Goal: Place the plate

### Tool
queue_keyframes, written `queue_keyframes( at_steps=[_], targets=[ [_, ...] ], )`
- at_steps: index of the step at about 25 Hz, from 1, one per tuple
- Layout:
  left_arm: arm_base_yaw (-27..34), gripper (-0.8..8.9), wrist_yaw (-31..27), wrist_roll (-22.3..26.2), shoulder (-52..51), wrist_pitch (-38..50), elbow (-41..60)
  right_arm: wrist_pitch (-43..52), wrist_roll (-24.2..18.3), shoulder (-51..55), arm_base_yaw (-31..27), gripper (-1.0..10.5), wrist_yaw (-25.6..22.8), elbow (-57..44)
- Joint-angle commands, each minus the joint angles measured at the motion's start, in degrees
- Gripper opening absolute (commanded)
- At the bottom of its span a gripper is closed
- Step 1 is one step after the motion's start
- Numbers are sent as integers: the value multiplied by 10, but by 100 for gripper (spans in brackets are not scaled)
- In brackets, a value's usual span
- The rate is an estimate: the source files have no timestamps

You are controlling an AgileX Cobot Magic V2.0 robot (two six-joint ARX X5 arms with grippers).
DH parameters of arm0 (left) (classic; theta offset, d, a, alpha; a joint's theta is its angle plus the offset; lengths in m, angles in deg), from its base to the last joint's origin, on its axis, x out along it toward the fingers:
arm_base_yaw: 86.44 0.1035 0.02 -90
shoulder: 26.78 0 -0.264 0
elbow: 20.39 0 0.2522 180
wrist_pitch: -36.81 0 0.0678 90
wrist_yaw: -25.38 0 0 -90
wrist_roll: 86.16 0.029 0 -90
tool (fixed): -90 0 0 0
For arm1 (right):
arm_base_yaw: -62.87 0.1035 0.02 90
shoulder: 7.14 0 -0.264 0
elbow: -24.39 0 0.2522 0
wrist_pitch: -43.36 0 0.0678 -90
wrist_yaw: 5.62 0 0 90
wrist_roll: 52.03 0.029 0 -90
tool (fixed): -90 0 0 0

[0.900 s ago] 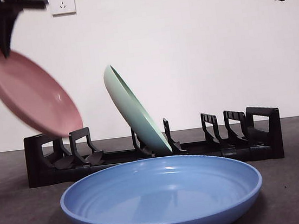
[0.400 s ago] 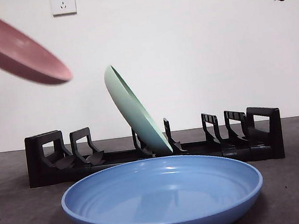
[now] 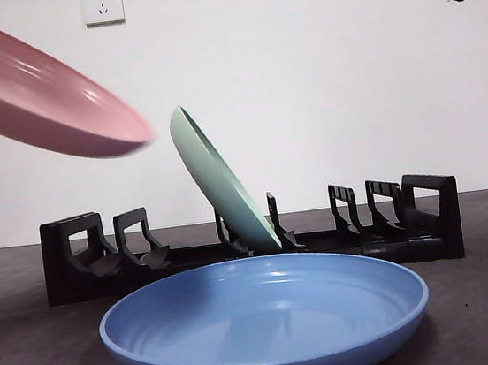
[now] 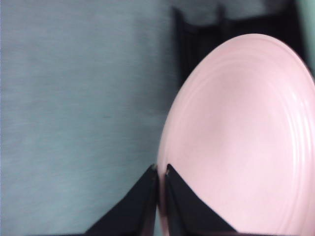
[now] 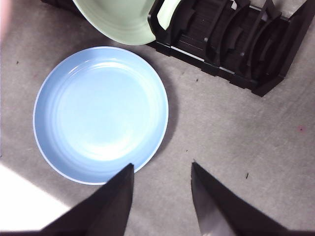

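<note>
Your left tool [image 4: 161, 169] clamps the pink plate's [image 3: 31, 84] rim, tilted high above the rack's [image 3: 93, 254] free end slots.

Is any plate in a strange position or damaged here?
No damage shows. The green plate leans in the black rack, the blue plate lies flat before it, and the left claw holds the pink plate tilted in the air.

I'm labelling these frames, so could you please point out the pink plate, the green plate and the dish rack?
pink plate [image 3: 33, 97]: front view, on its raised underside.
green plate [image 3: 219, 185]: front view, on its back face, leaning in the rack.
dish rack [image 3: 430, 213]: front view, on its end post.
</note>
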Motion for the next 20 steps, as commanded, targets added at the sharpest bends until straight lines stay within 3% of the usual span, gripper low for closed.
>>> queue_keyframes(
  at_steps=[1, 12, 20],
  targets=[
    [-21, 10, 53, -38, -23, 62, 57, 3, 0, -2, 5, 184, -2, 11],
    [-80, 10, 218, -146, -43, 314, 330, 4, 0, -2, 5, 184, -2, 11],
    [-85, 10, 229, -179, -16, 416, 393, 21, 0, -2, 5, 184, -2, 11]
  ],
)
